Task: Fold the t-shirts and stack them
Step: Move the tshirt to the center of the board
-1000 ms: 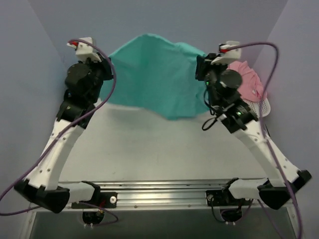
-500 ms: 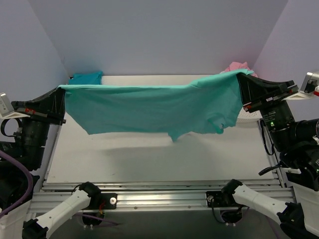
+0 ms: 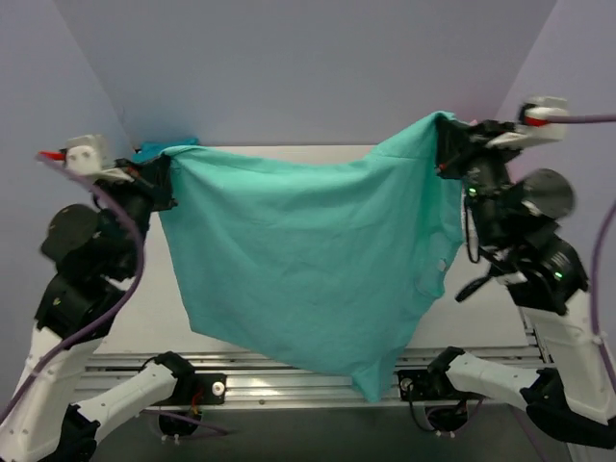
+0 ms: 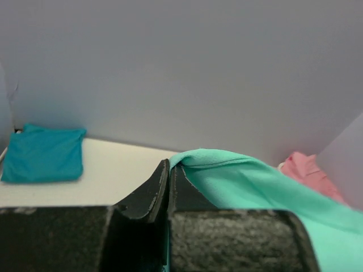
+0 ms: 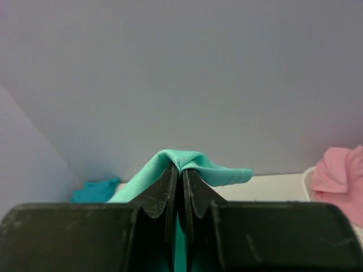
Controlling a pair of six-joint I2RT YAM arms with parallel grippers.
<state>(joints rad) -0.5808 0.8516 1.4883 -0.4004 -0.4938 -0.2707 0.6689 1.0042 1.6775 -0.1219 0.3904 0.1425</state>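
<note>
Holding the sea-green t-shirt (image 3: 308,260) spread in the air between both arms.
The left fingers (image 3: 159,183) are clamped tight on its upper left edge, and the right fingers (image 3: 448,149) are pinched together on a fold at its upper right. The cloth hangs as a wide sheet above the surface (image 4: 113,164), lowest corner near the arm bases. A folded turquoise-blue t-shirt (image 4: 42,154) lies far left, a pink t-shirt (image 5: 340,170) far right.
</note>
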